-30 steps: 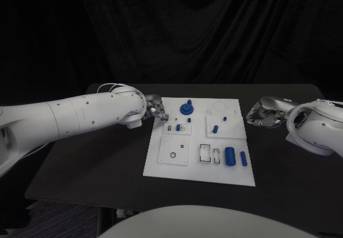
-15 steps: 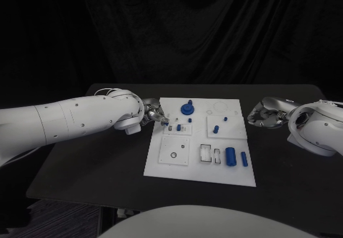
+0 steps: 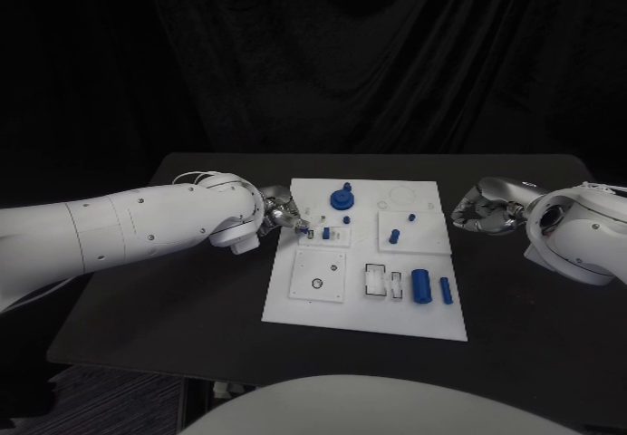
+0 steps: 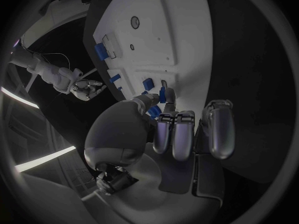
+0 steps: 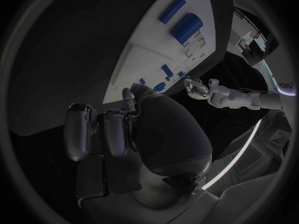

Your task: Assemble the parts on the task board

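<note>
The white task board (image 3: 313, 304) lies in the middle of the black table. My left hand (image 3: 285, 218) hovers at the board's left edge and pinches a small blue part (image 4: 163, 94) just above the small oblong plate (image 3: 337, 241) that bears another blue peg (image 3: 325, 233). A blue knob (image 3: 343, 198) stands at the board's far end. More blue pegs (image 3: 393, 236) stand on the right plate. A thick blue cylinder (image 3: 420, 285) and a slim one (image 3: 446, 290) lie near the front right. My right hand (image 3: 481, 210) stays off the board's right edge, fingers (image 5: 93, 129) curled in on nothing.
A square plate with a round hole (image 3: 318, 275) sits on the board's near left, with narrow slots (image 3: 375, 279) beside it. The bare table (image 3: 170, 299) stretches left and right of the board (image 5: 149, 50). My left hand (image 5: 199, 88) appears across the board in the right wrist view.
My left hand has moved along the board's left edge toward me and now hangs over the small oblong plate with the blue part. The right hand has not moved.
</note>
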{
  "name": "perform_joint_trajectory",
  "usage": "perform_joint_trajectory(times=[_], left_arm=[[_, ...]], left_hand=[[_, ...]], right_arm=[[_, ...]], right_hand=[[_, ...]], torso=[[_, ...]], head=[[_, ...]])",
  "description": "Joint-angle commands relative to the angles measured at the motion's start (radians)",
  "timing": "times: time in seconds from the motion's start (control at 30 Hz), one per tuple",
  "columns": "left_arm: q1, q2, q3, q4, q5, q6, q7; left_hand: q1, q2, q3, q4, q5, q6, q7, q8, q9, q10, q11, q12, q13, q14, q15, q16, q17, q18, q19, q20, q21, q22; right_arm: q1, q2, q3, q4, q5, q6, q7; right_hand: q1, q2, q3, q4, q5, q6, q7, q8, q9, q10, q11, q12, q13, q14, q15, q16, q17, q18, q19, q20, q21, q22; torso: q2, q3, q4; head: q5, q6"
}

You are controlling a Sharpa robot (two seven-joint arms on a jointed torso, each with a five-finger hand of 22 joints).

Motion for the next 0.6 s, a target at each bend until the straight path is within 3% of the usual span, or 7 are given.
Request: perform_joint_trajectory(times=[0.03, 0.13, 0.6], left_arm=[[-0.008, 0.004, 0.001, 0.006, -0.028, -0.057, 0.038], [-0.016, 0.007, 0.001, 0.005, -0.037, -0.069, 0.045], [-0.039, 0.017, 0.001, -0.002, -0.046, -0.081, 0.054]], left_hand=[[-0.008, -0.001, 0.005, 0.004, -0.012, 0.001, -0.004, -0.004, 0.002, 0.103, -0.006, 0.003, 0.263, 0.106, -0.008, 0.003, 0.263, -0.006, 0.004, -0.001, 0.003, 0.187], [-0.013, 0.000, 0.004, 0.009, -0.038, 0.002, -0.004, -0.006, 0.002, 0.103, -0.006, 0.003, 0.263, 0.106, -0.008, 0.003, 0.263, -0.006, 0.005, -0.001, 0.002, 0.187], [-0.012, 0.002, 0.006, 0.009, -0.041, 0.002, -0.004, -0.006, 0.002, 0.103, -0.006, 0.003, 0.263, 0.106, -0.008, 0.003, 0.263, -0.006, 0.005, -0.001, 0.003, 0.188]], right_arm=[[-0.002, -0.002, 0.001, 0.001, 0.001, 0.004, -0.015], [-0.002, -0.001, 0.001, 0.001, 0.001, 0.004, -0.015], [-0.002, -0.001, 0.001, 0.001, 0.001, 0.005, -0.015]], right_hand=[[0.001, 0.002, 0.009, -0.001, 0.004, -0.002, 0.003, -0.005, -0.001, 0.010, 0.006, -0.004, 0.161, 0.079, 0.007, -0.006, 0.176, 0.006, 0.022, 0.008, -0.007, 0.201], [0.001, 0.002, 0.009, -0.001, 0.004, -0.002, 0.003, -0.005, -0.001, 0.010, 0.006, -0.004, 0.161, 0.079, 0.007, -0.007, 0.175, 0.007, 0.021, 0.008, -0.008, 0.201], [0.001, 0.002, 0.009, -0.001, 0.004, -0.002, 0.003, -0.005, -0.001, 0.009, 0.006, -0.004, 0.160, 0.078, 0.007, -0.008, 0.174, 0.007, 0.021, 0.008, -0.010, 0.200]], torso=[[0.001, 0.0003, -0.0013], [0.001, 0.0002, 0.0000], [0.000, 0.0007, -0.0001]], head=[[0.001, 0.000], [0.000, 0.000], [0.000, 0.000]])
